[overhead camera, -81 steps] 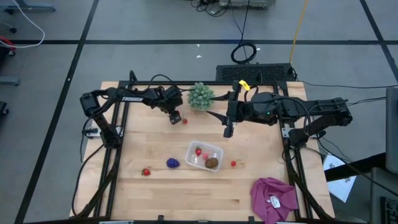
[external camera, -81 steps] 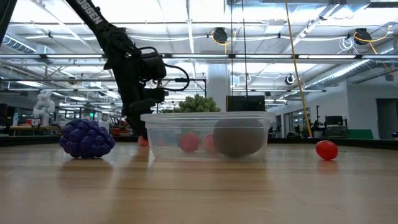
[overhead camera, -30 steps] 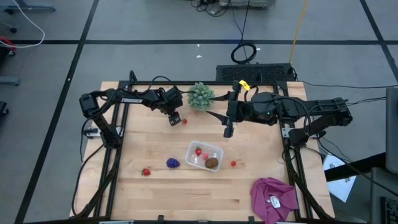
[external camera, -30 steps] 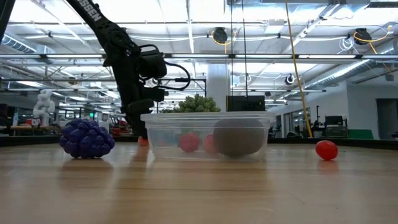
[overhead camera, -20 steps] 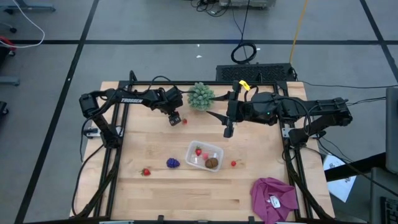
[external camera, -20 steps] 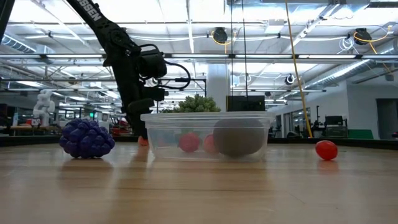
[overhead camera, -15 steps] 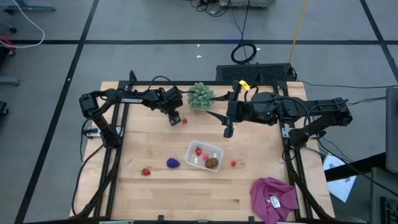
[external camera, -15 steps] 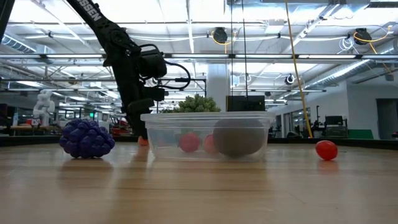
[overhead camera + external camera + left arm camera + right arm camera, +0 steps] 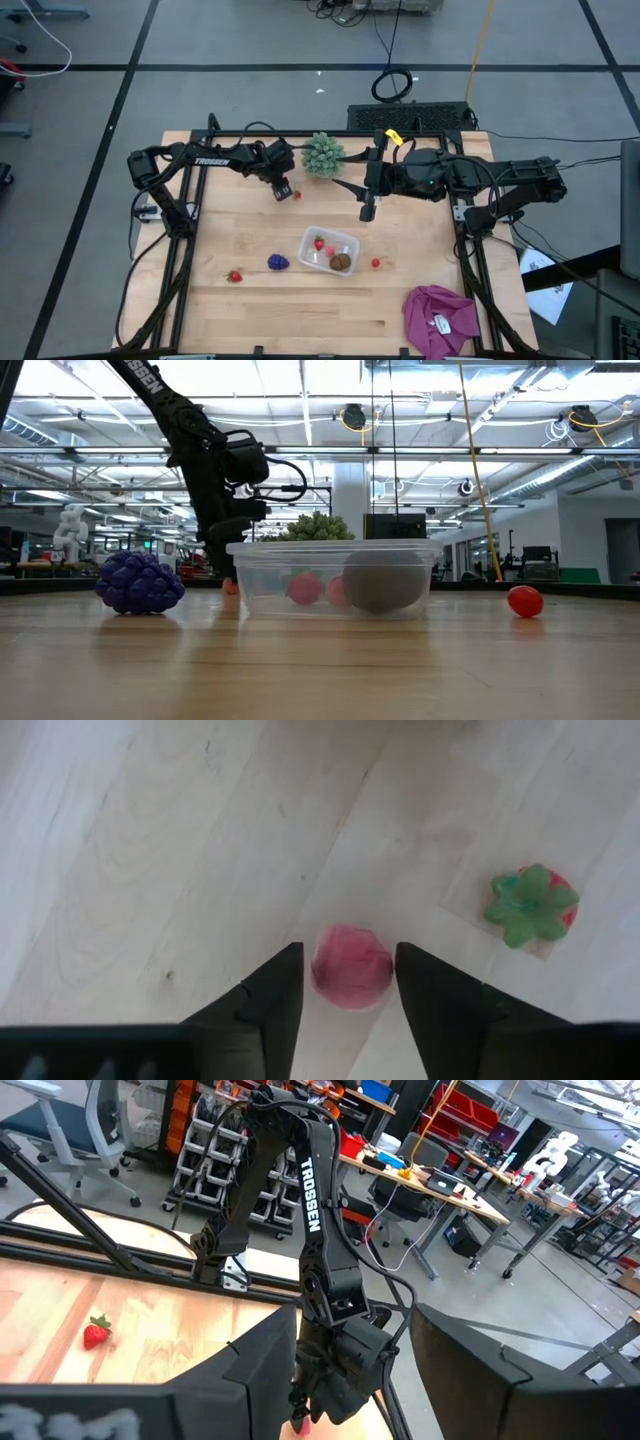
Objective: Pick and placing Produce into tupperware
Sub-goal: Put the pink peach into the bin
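Note:
The clear tupperware (image 9: 329, 250) stands mid-table and holds a red strawberry (image 9: 319, 243) and the brown kiwi (image 9: 341, 262). The purple grape cluster (image 9: 278, 262) lies just left of it. One strawberry (image 9: 235, 275) lies farther left and a smooth red piece (image 9: 376, 263) to its right. My left gripper (image 9: 281, 190) is down at the table near the far edge, closing around a red piece (image 9: 351, 965). A leafy strawberry (image 9: 530, 905) lies beside that piece. My right gripper (image 9: 367, 210) hangs open above the table, beyond the tupperware, touching nothing. My left gripper straddles the round red piece (image 9: 351, 968) with its two fingers (image 9: 280, 995), one on each side. It comes from above, pointing down. The piece (image 9: 230, 587) sits on the tabletop under the gripper.
The large green spiky ball (image 9: 323, 155) stands at the far edge between the two arms. A magenta cloth (image 9: 440, 318) lies at the near right corner. Bare wood stretches along the near edge (image 9: 300, 320) in front of the tupperware.

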Robot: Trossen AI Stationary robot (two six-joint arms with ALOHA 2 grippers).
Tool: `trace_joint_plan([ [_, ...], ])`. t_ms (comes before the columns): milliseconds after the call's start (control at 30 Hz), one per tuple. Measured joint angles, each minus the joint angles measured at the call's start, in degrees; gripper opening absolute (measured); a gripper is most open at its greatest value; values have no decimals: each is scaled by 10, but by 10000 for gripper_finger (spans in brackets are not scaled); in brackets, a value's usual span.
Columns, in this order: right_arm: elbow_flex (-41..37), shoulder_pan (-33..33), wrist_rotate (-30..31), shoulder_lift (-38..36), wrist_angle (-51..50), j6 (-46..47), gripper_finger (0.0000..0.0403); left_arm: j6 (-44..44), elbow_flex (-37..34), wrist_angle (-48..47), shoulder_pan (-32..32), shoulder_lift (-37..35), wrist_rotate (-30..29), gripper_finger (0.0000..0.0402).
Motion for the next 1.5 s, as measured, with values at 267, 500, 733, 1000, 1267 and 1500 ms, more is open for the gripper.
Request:
trace_joint_plan([
  [267,0,0,0,0,0,0,189,-4,0,1,0,0,13,203],
  [500,0,0,0,0,0,0,189,-5,0,-18,0,0,13,205],
  [733,0,0,0,0,0,0,189,-8,0,-14,0,5,14,222],
  [1000,0,1,-1,0,-1,0,189,-11,3,-8,0,52,19,217],
  [1267,0,1,-1,0,-1,0,189,4,1,2,-2,51,18,205],
  [1500,0,1,-1,0,0,0,189,7,1,6,-5,52,16,172],
])
